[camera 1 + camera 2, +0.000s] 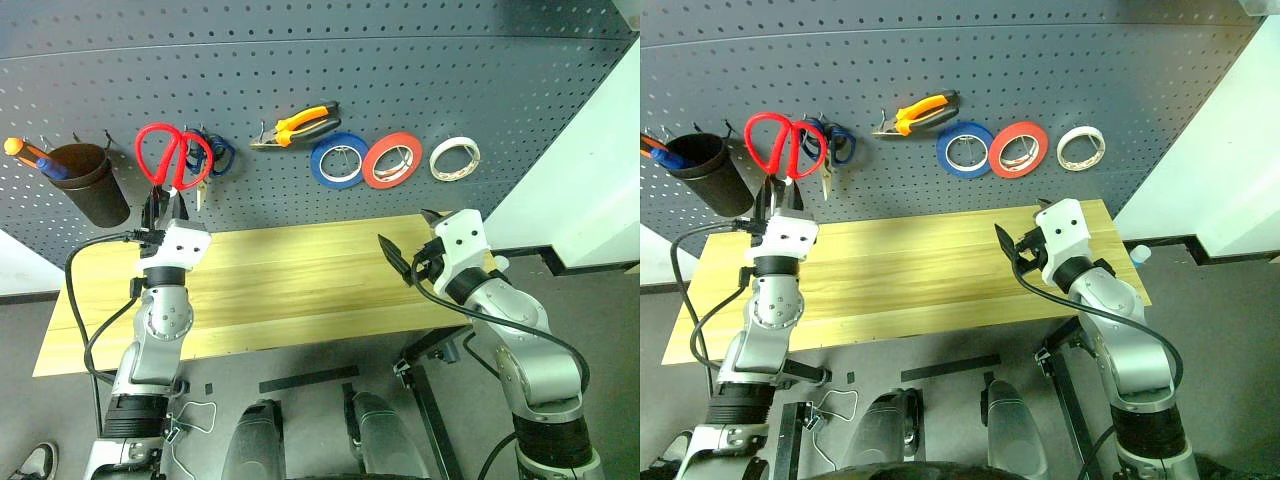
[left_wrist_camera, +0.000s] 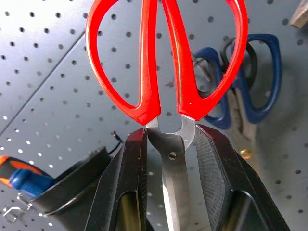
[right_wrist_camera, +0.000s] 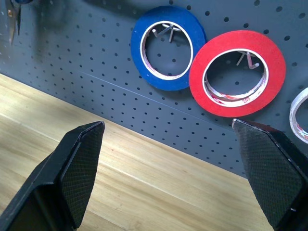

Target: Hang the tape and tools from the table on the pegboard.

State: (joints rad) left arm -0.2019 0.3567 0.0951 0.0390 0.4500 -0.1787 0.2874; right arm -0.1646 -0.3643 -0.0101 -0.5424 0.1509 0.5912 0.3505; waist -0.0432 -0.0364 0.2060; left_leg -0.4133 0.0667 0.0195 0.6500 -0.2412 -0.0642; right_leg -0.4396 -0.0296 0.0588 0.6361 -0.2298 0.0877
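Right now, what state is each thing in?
red-handled scissors: held by the blades, handles up against the pegboard
left gripper: jaws shut on the blades
right gripper: jaws open, holding nothing
pliers: hanging on a hook
cream-white tape: hanging
blue roll: hanging
red roll: hanging
blue-handled scissors: hanging
table: bare

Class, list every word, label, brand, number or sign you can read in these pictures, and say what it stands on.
None: no readable text on the pegboard, red scissors, tape rolls, cup or table.
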